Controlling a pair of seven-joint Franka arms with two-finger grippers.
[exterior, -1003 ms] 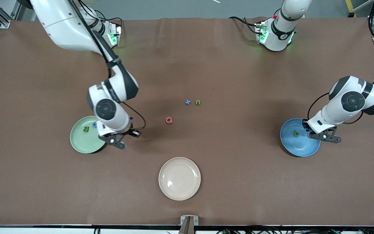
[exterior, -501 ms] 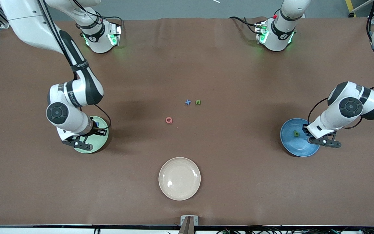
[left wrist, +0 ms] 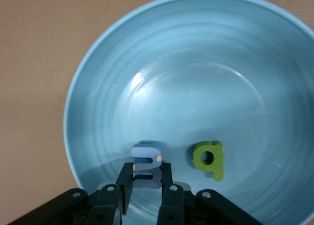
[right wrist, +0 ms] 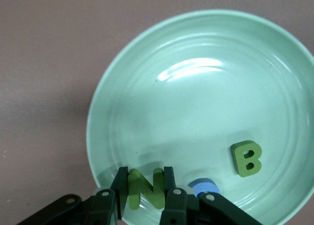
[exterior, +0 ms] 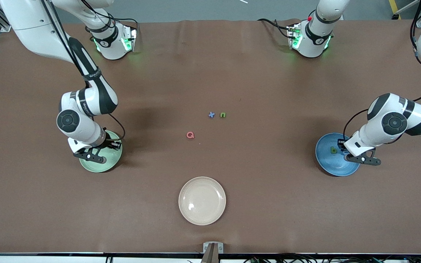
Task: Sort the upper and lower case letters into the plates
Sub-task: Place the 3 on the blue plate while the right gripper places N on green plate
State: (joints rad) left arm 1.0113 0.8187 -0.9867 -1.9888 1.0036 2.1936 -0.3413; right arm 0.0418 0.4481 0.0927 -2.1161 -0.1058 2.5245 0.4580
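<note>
A second ago the right gripper [exterior: 90, 156] hung beside the pale mint green round plate [exterior: 113, 162], over bare tablecloth toward the middle of the table; it has since swung across and now sits over that plate, its fingers [right wrist: 121, 185] pinched on an olive-green block capital N [right wrist: 145, 189]. In the right wrist view the N is low above the plate floor, close to a green capital B [right wrist: 247, 158] already lying there and a blue piece [right wrist: 204, 186] half hidden by the gripper (its letter cannot be read). The left gripper [exterior: 361, 159] has drifted only a little and hovers over the sky blue round plate [exterior: 323, 160], closed on a pale blue letter block [left wrist: 146, 165] that looks like a small a or e, with a lime-green lowercase letter [left wrist: 209, 159], a q or b depending on which way it is read, resting on the plate beside it. So both arms have apparently arrived at their drop points: capitals gather in the mint plate, small letters in the blue one. What seems due next is a release from each. Left on the brown cloth are a red Q-like letter [exterior: 190, 135], a blue cross-shaped piece [exterior: 211, 114] and a green n [exterior: 223, 115] just beside it, while the cream-beige plate [exterior: 202, 200], nearer the front camera, holds nothing.
</note>
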